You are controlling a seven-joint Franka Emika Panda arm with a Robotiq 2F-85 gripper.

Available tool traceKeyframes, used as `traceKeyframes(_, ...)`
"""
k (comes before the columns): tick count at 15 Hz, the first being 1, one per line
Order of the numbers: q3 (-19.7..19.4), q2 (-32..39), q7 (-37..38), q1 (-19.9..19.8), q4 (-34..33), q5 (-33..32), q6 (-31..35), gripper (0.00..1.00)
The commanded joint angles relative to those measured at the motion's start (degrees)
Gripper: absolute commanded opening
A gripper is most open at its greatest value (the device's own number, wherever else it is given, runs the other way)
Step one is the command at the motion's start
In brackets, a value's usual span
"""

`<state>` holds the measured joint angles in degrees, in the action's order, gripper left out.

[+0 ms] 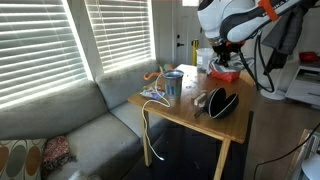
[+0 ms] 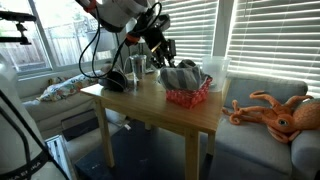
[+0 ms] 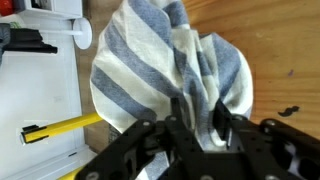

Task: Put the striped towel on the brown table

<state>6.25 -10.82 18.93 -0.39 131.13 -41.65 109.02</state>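
The striped towel is a bunched white cloth with blue-grey stripes. In the wrist view it fills the middle of the frame over the brown table. My gripper has its two black fingers open around a fold of the towel. In an exterior view the towel is heaped in the red basket on the brown table, with the gripper at its top. In an exterior view the gripper hangs over the basket at the far side of the table.
A metal cup and a black object stand on the table; both also show in an exterior view, the cup and the black object. A grey sofa lies beside the table. An orange octopus plush sits on the sofa.
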Motion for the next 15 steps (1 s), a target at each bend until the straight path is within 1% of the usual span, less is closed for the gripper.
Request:
traceKeyframes(1, 0.3, 0.7, 0.3, 1.2, -1.8, -2.5, -2.8, 0.25)
traceKeyframes(2, 0.3, 0.6, 0.2, 1.5, -2.0, -2.5, -3.1, 0.13)
traceKeyframes(4, 0.4, 0.6, -0.2, 1.9, -2.5, -2.5, -3.9, 0.01)
traceKeyframes(7, 0.4, 0.4, -0.1, 2.2, -2.9, -2.4, -4.7, 0.00)
traceKeyframes(8, 0.4, -0.1, 0.0, 2.2, -2.9, -2.4, -5.1, 0.02)
traceKeyframes(15, 1.3, -10.2, 3.2, 2.3, -1.1, -7.2, -5.5, 0.02)
